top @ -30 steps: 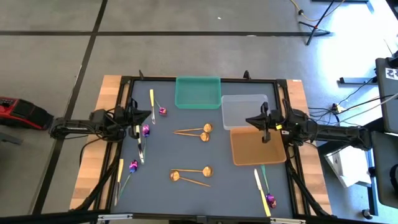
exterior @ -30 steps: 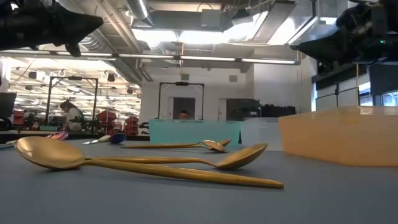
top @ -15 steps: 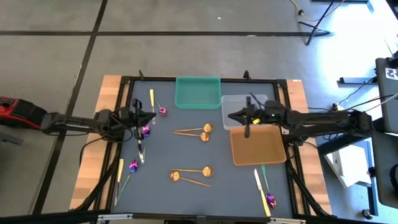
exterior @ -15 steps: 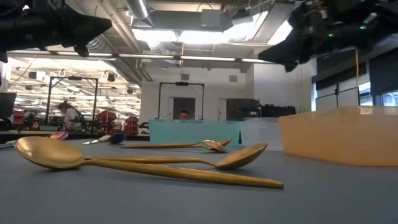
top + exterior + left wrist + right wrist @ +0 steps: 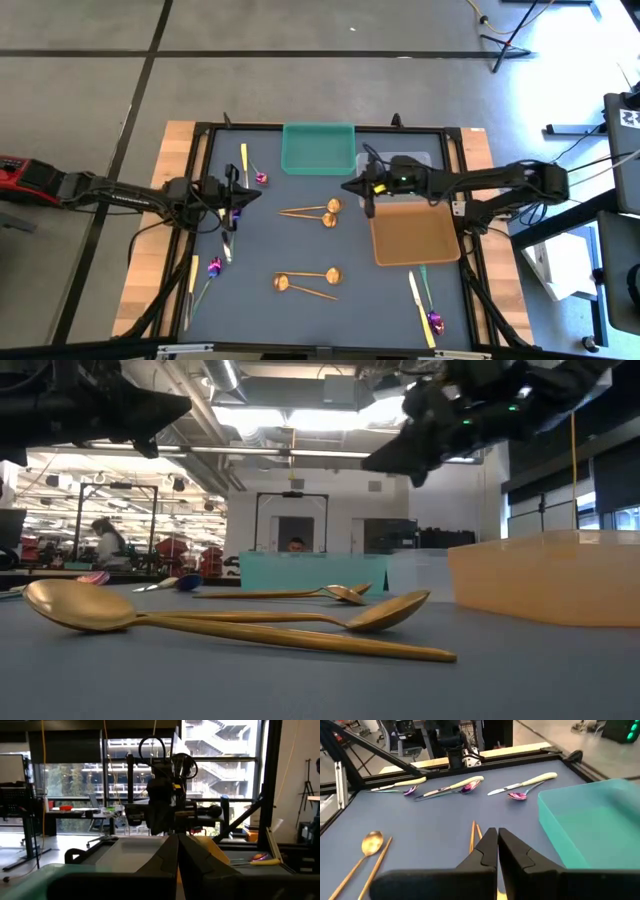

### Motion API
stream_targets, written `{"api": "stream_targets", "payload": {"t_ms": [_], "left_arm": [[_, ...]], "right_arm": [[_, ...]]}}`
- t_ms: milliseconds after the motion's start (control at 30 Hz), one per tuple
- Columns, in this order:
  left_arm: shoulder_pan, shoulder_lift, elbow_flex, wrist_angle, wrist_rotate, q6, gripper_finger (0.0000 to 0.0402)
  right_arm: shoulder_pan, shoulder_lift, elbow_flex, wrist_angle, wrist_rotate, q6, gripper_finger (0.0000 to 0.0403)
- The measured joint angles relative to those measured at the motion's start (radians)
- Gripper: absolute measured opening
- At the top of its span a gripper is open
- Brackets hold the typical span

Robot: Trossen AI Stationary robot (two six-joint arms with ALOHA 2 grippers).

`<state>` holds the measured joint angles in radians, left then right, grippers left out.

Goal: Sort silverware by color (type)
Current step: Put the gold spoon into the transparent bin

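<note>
Gleaming slim gold spoons [image 5: 308, 211] below the empty, pinched-shut right gripper [image 5: 347, 186]; left gripper [image 5: 256, 192] likewise closed.

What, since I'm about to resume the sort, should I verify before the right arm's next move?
1. Right gripper close to the upper gold spoons: not ok, still high above the table.
2. Right jaws open for a grasp: not ok, shut and empty.
3. Left gripper out of the way: ok, far across the table, jaws shut.
4. Green tray and orange tray free to receive: ok, nothing in them.
5. The two spoons separated enough to take one: cannot tell.
</note>
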<state>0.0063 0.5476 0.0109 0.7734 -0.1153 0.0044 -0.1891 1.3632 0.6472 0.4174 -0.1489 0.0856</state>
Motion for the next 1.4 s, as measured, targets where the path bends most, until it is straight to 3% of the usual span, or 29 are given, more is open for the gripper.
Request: {"api": "stream_targets", "payload": {"t_ms": [133,400,533,767,933,1400], "left_arm": [[0.0,0.0,0.0,0.001,-0.013,-0.018,0.0004],[0.0,0.0,0.0,-0.002,0.056,-0.099,0.0004],[0.0,0.0,0.0,-0.004,0.054,-0.102,0.0004],[0.0,0.001,0.0,-0.003,0.038,-0.099,0.0004],[0.0,0.001,0.0,-0.003,-0.006,-0.066,0.0004],[0.0,0.001,0.0,-0.003,-0.006,-0.054,0.0004]], "right_arm": [[0.0,0.112,0.112,-0.065,0.0,0.023,0.0022],[0.0,0.324,0.403,-0.356,-0.039,-0.012,0.0125],[0.0,0.407,0.519,-0.475,-0.036,-0.067,0.0152],[0.0,0.533,0.622,-0.529,-0.003,-0.081,0.0156],[0.0,0.598,0.63,-0.525,-0.02,-0.082,0.0156],[0.049,0.718,0.63,-0.524,-0.017,-0.122,0.0155]]}}
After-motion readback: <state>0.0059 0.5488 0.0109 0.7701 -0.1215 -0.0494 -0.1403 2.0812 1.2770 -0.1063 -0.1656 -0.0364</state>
